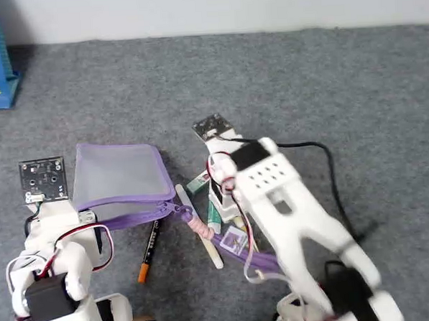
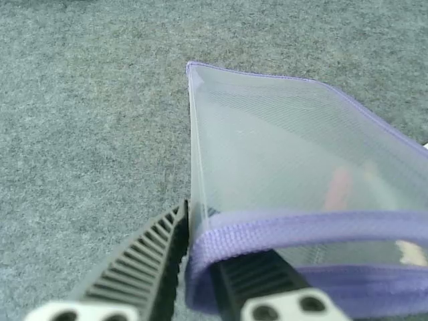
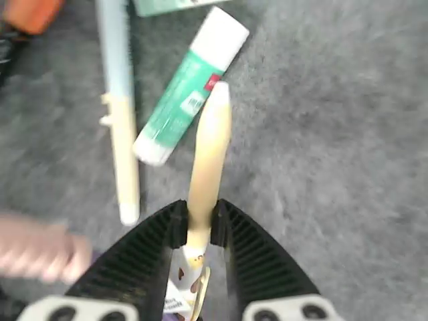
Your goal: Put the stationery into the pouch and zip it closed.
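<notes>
Two pincers: both are closed on something.
Left pincer (image 2: 194, 224): clamped on the purple rim at one corner of the pouch (image 1: 118, 173).
Pouch: see-through mesh with purple trim, held up above the grey surface (image 1: 326, 90), left of the middle, just ahead of the left arm.
Right pincer (image 3: 200, 224): gripping a cream pen (image 3: 210, 140) that points straight out.
Glue stick (image 3: 184, 100): green with a white cap, lying beside a pale pen (image 3: 120, 134).
Marker (image 1: 149, 250): black with an orange end, just outside the pouch.

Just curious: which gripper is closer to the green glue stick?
Right. The right gripper, holding a cream pen, is beside the glue stick; the left gripper grips the pouch, farther off.
</notes>
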`<action>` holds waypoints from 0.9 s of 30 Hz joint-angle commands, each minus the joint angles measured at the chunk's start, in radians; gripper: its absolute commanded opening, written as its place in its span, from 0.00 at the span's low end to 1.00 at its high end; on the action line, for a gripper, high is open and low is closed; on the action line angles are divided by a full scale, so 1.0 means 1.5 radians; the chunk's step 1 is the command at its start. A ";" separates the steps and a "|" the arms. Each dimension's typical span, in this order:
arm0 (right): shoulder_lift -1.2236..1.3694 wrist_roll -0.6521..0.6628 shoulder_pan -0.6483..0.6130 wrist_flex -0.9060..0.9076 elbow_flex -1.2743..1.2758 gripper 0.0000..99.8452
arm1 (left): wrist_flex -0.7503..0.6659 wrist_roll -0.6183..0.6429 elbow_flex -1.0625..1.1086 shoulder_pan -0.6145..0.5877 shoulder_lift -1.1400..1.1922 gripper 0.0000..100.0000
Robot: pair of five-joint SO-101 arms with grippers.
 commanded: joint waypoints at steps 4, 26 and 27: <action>-0.221 0.016 0.009 0.075 -0.024 0.01 | 0.004 -0.001 -0.082 -0.002 0.013 0.01; -0.423 -0.002 -0.097 -0.198 -0.169 0.01 | 0.091 0.018 -0.419 0.017 0.423 0.01; -0.423 -0.019 -0.120 -0.216 -0.169 0.01 | 0.097 0.018 -0.432 0.023 0.444 0.01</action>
